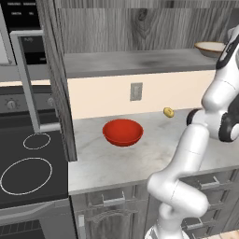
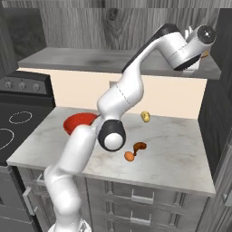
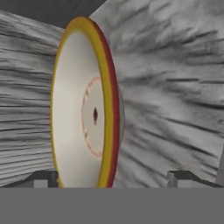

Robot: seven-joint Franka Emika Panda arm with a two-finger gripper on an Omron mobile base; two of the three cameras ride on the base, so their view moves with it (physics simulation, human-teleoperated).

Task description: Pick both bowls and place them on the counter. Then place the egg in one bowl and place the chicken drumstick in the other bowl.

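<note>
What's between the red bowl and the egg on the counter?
In the right base view, the robot's own forearm and dark elbow joint cross between the red bowl and the egg; any counter behind it is hidden.

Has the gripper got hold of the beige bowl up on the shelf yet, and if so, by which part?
Nothing is held. The gripper is open, its fingers standing either side of the beige bowl, apart from its rim.

Two bowls apart, one up, one down

One bowl point(image 1: 123, 132) is sitting on the counter point(image 1: 140, 158) right of the stovetop point(image 1: 25, 168); the other bowl point(image 1: 210, 48) is resting on the shelf point(image 1: 135, 62) above. The egg point(image 2: 129, 156) is lying just beside the chicken drumstick point(image 2: 139, 146), toward the counter's front edge.
</note>
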